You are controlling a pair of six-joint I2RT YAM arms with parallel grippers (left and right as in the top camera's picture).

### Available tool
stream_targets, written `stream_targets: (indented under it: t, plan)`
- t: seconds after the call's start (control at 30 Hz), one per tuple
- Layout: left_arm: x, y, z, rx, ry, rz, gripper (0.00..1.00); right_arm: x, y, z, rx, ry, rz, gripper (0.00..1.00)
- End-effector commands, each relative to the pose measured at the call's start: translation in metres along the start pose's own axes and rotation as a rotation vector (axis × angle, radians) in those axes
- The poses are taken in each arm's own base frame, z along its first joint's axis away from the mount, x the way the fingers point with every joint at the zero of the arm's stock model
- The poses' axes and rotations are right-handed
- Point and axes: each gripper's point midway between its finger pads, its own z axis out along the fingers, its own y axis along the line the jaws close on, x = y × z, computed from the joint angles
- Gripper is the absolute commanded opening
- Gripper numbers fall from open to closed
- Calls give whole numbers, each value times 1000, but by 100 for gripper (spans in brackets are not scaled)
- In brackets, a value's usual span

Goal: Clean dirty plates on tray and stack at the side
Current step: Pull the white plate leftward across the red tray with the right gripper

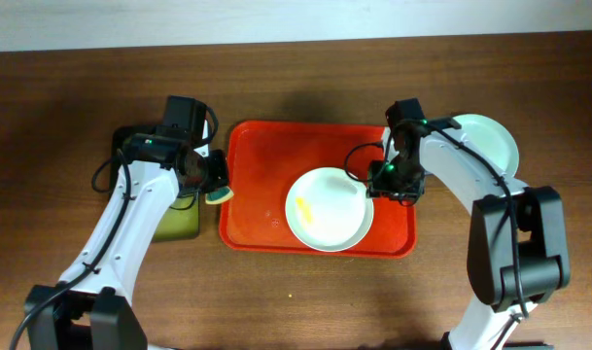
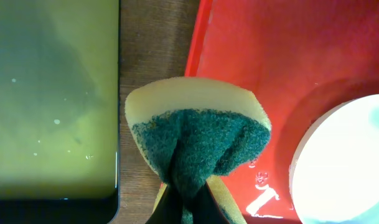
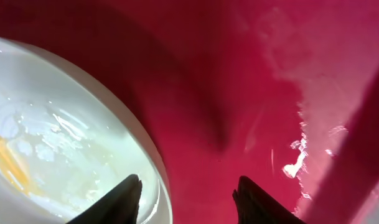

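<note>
- Grip first: your left gripper (image 1: 216, 181) is clamped on a sponge (image 2: 198, 130), which is folded where it is pinched, green scouring side up and yellow foam around it.
- The sponge sticks out past the fingertips and hangs over the near rim of the red tray (image 1: 261, 156), half over the rim and half over bare table (image 1: 43, 117).
- Just to that gripper's other side is a yellow-green tray (image 2: 52, 93), with a strip of wood between it and the red one.
- Your right gripper (image 3: 189, 199) is about half open and holds nothing.
- One finger sits over the white plate (image 1: 330, 209) and the other over wet red tray floor, with the plate's rim between them. I can't tell if either touches.
- That plate lies flat inside the red tray, toward its right end, with a yellow smear (image 1: 305, 209) on the side far from your right gripper.
- Behind your right arm, off the tray on the table, is a mint plate (image 1: 492, 141), partly hidden by the arm.
</note>
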Motion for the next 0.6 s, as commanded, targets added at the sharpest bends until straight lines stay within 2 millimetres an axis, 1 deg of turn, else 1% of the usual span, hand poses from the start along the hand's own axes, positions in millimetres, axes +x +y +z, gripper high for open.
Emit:
stream_targets:
  t: [0.0, 0.1, 0.17, 0.23, 0.3, 0.37, 0.4, 0.43, 0.5, 0.57]
  plan:
    - [0, -1, -4, 11, -9, 16, 0, 10, 9, 11, -28, 17, -30, 50]
    - [0, -1, -4, 11, -10, 16, 0, 10, 19, 15, -23, 9, -65, 49]
    - [0, -1, -4, 11, -9, 16, 0, 10, 22, 16, -20, 3, -74, 44]
    - [0, -1, -4, 11, -9, 16, 0, 11, 21, 17, -11, 5, -77, 42]
    - [0, -1, -4, 11, -9, 15, 0, 12, 14, 19, 25, 5, -74, 40]
    - [0, -1, -4, 11, -9, 16, 0, 17, 8, 24, 44, 15, -71, 34]
    - [0, -1, -4, 11, -9, 15, 0, 19, 8, 26, 44, 18, -69, 29]
    - [0, -1, -4, 11, -9, 15, 0, 21, 7, 28, 44, 22, -68, 21]
    - [0, -1, -4, 11, -9, 15, 0, 22, 9, 29, 39, 24, -74, 12]
    - [0, -1, -4, 11, -9, 15, 0, 22, 18, 29, -1, 25, -80, 11]
